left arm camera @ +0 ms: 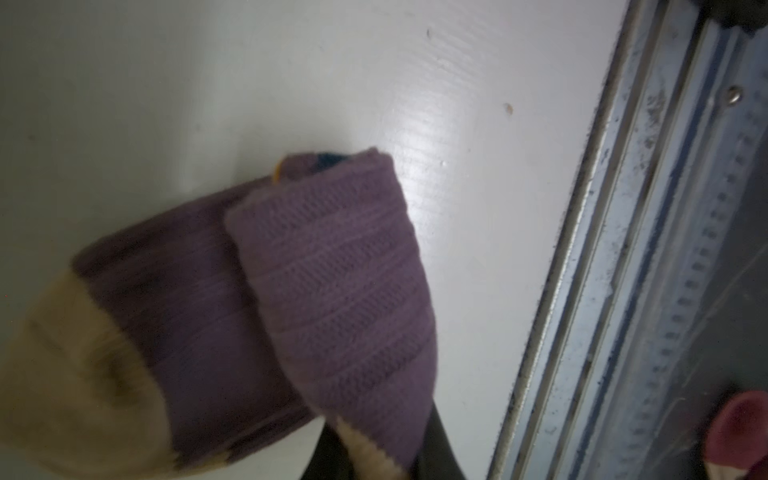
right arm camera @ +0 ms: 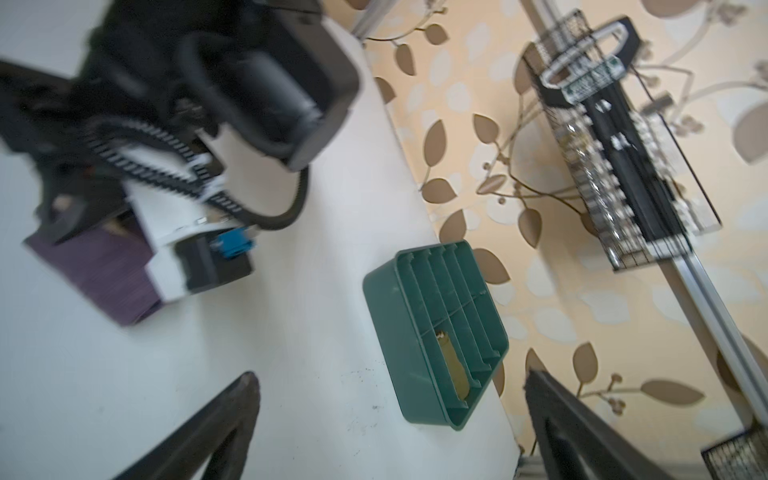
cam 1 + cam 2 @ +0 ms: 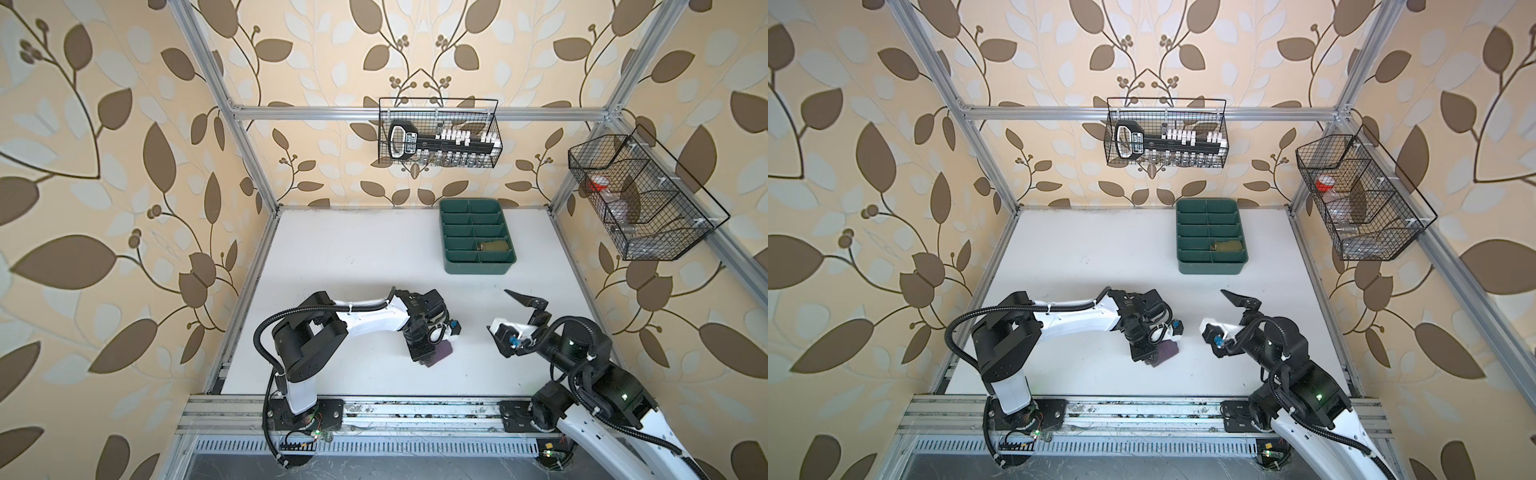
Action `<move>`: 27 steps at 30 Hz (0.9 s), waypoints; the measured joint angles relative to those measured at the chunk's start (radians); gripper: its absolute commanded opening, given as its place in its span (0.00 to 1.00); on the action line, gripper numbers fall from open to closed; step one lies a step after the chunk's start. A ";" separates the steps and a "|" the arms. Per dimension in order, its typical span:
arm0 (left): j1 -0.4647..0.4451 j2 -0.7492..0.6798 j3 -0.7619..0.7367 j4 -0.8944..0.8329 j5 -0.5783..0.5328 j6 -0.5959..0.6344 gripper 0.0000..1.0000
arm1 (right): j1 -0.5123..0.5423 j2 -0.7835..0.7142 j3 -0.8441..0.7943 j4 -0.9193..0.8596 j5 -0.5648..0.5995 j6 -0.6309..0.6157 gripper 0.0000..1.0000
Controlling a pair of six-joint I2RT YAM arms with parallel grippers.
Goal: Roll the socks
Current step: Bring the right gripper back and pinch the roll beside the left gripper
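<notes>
Pinching the purple sock w/ L claw: jaws narrow on folded ribbed fabric, beige toe blurred close to the lens in L wrist view. Pointing down at a slight tilt, sock resting on white table, front-centre. Over to R claw: spread wide, nothing between fingers, hovering just R of that sock, not touching it. Further back, olive sock sitting rolled in dark green tray, R column, 2nd compartment from front. Beyond, wire basket hanging on back rail.
</notes>
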 measured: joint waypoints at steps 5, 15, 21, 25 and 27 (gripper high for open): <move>0.003 0.017 -0.041 0.077 0.128 -0.128 0.00 | 0.279 0.064 -0.035 -0.093 0.092 -0.132 0.99; 0.003 0.006 -0.126 0.231 0.239 -0.256 0.00 | 0.620 0.322 -0.186 -0.027 0.241 -0.102 0.91; 0.003 0.007 -0.135 0.251 0.254 -0.264 0.00 | 0.602 0.468 -0.204 0.130 0.241 -0.090 0.92; 0.003 0.007 -0.136 0.255 0.257 -0.269 0.00 | 0.552 0.537 -0.211 0.213 0.232 -0.097 0.92; 0.003 0.007 -0.137 0.255 0.258 -0.275 0.00 | 0.531 0.569 -0.216 0.245 0.225 -0.102 0.90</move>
